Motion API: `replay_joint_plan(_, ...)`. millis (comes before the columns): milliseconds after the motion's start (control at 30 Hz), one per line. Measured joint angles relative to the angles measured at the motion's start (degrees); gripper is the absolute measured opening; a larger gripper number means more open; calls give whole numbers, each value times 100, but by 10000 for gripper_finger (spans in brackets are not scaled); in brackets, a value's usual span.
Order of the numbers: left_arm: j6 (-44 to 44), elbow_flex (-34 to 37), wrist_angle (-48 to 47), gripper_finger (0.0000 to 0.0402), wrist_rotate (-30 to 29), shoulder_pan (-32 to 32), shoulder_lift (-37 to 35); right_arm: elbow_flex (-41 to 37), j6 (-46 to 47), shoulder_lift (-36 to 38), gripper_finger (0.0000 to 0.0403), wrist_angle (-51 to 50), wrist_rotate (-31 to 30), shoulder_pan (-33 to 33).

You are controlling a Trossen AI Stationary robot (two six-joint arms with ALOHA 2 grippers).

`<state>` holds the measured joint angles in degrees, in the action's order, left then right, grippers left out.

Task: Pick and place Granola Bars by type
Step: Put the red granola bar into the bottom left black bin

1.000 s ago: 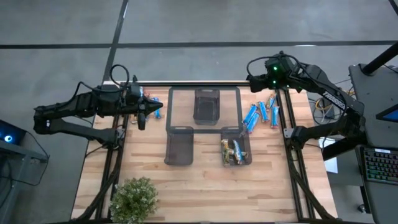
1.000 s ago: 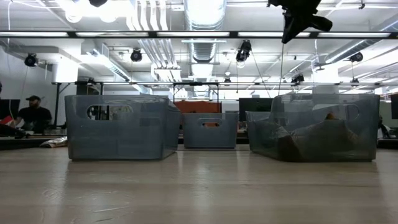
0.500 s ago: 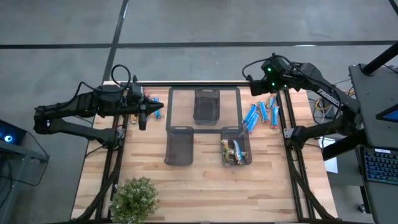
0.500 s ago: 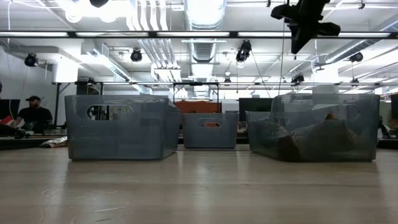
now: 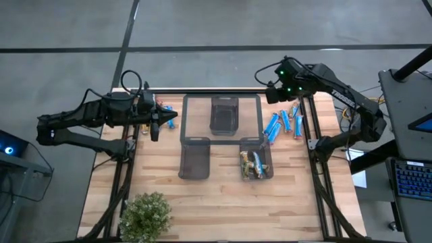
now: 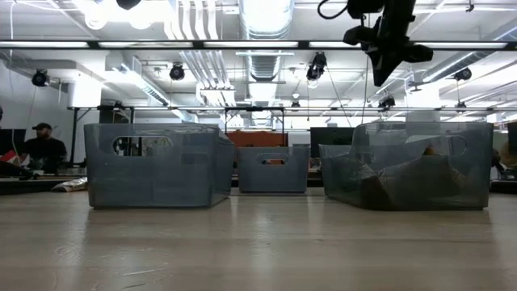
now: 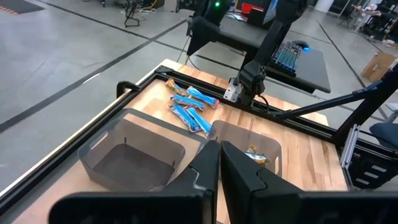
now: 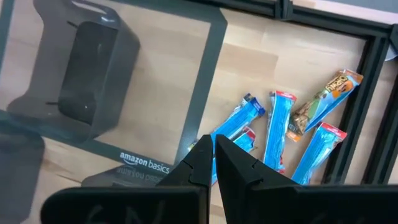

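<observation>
sorting is only partly done, as far as one can judge. 3 dark bins stand in the middle of the tabletop (image 5: 202, 202), and i place everything relative to the far middle bin (image 5: 224, 115). this bin looks empty in the high view and also in the right wrist view. the bin nearer and to its left (image 5: 194, 157) also shows no bars. the bin nearer and to its right (image 5: 256, 158) already holds a few granola bars (image 5: 252, 164), brownish-gold with some blue among them.

most of the work is left. a loose pile of granola bars (image 5: 282, 123) lies on the tabletop to the right of the far middle bin, mostly bright blue; the right wrist view shows about 5 there, 1 of them brownish-gold (image 8: 325, 93). a few more blue bars (image 5: 166, 113) lie to the left of the far middle bin, partly hidden under the left arm, so their count is not clear.

the right gripper (image 8: 211, 149) hangs above the tabletop, to the right of the far middle bin and over the pile, with the jaws clenched together and nothing between them. the left gripper (image 7: 219, 152) waits to the left of the far middle bin, its jaws also closed on nothing.

no bar is carried now, so i think the next pick is not yet begun.
</observation>
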<state>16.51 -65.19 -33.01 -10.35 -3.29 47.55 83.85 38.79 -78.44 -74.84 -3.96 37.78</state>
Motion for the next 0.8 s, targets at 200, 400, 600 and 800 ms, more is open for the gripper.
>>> replay_joint_plan(200,11,0,0,0,0,-1,0,0,87,-242,12,-38,2,0)
replay_joint_plan(400,55,0,0,0,0,0,-2,-15,161,-449,12,-31,-3,0)
replay_joint_plan(600,176,0,-2,0,0,0,-2,-27,573,-537,12,-27,-126,0)
replay_joint_plan(800,221,0,-1,0,0,-1,-2,-76,1210,-531,12,-45,-582,0)
